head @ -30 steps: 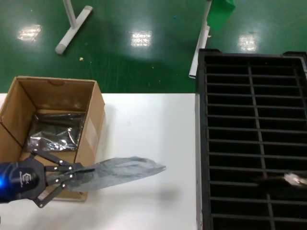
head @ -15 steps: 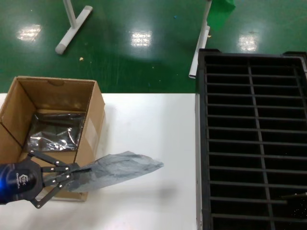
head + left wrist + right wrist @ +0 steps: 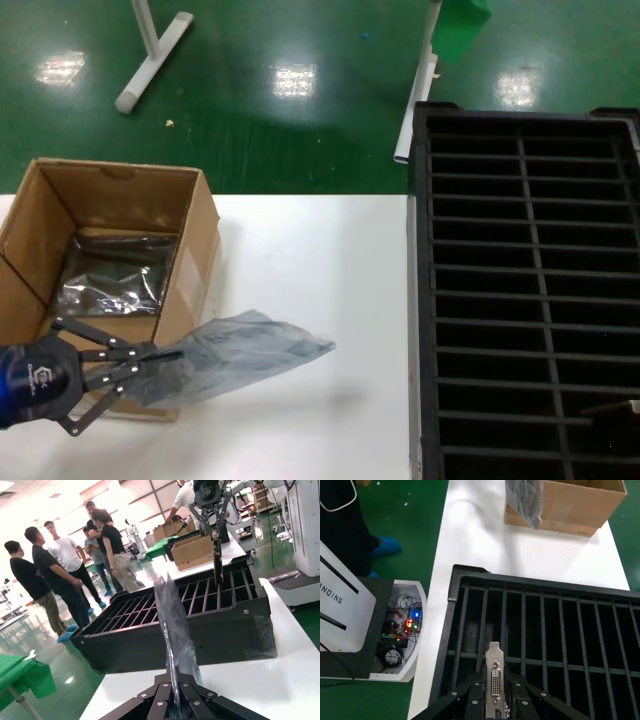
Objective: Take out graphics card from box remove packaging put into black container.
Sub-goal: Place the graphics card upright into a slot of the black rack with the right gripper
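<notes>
The graphics card (image 3: 494, 684) stands on end in the right hand (image 3: 494, 711), clamped, its silver bracket facing the wrist camera, above the slots of the black container (image 3: 527, 290). The packaging (image 3: 240, 352) stretches from the left hand (image 3: 150, 356), pinched at one end, long axis pointing toward the container over the white desk (image 3: 310, 260), beside the box (image 3: 110, 270). Since a second ago its free end has drawn back.

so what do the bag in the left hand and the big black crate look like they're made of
The bag looks like thin smoky-grey plastic film: translucent, crinkled, drooping from the left hand. The black crate looks like rigid moulded plastic, matte, with thin straight ribs, though the material is a guess from its look.
</notes>
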Controlling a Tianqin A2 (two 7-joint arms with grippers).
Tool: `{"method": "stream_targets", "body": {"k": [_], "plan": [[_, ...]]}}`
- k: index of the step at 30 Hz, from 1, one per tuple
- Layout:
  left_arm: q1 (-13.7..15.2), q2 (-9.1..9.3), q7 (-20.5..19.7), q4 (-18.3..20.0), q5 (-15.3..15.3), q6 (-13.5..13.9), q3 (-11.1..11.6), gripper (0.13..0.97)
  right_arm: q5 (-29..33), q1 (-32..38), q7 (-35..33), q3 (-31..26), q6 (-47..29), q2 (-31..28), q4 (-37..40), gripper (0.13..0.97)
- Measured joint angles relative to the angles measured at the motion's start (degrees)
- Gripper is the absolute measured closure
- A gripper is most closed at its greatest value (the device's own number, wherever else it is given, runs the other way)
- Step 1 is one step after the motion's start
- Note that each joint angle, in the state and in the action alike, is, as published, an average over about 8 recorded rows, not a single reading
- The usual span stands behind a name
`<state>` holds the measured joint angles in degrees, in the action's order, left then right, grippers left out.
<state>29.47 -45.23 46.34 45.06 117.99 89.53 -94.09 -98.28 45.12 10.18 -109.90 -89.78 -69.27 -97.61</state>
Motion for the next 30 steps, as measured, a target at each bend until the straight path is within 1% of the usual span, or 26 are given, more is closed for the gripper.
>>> {"method": "stream_targets", "body": {"k": [8,16,22,30], "plan": [[0.91,0.09,0.78,-2.14,0.07,0.29,-0.54,0.955,0.05,3.78,0.19,-4.5,-0.13,-0.05,1.73,0.895],[1.9,0.24,1.93,-4.41,0.64,0.38,-2.12,0.955,-0.46,6.52,1.09,-7.97,-0.15,-1.16,2.35,0.895],[2.56,0.47,2.66,-5.57,1.16,0.4,-3.34,0.955,-0.74,6.69,2.02,-8.69,-0.16,-1.75,1.97,0.895],[3.19,0.43,3.53,-6.9,2.37,0.41,-5.01,0.955,0.16,5.18,1.71,-8.07,-0.14,-1.06,2.22,0.895]]}}
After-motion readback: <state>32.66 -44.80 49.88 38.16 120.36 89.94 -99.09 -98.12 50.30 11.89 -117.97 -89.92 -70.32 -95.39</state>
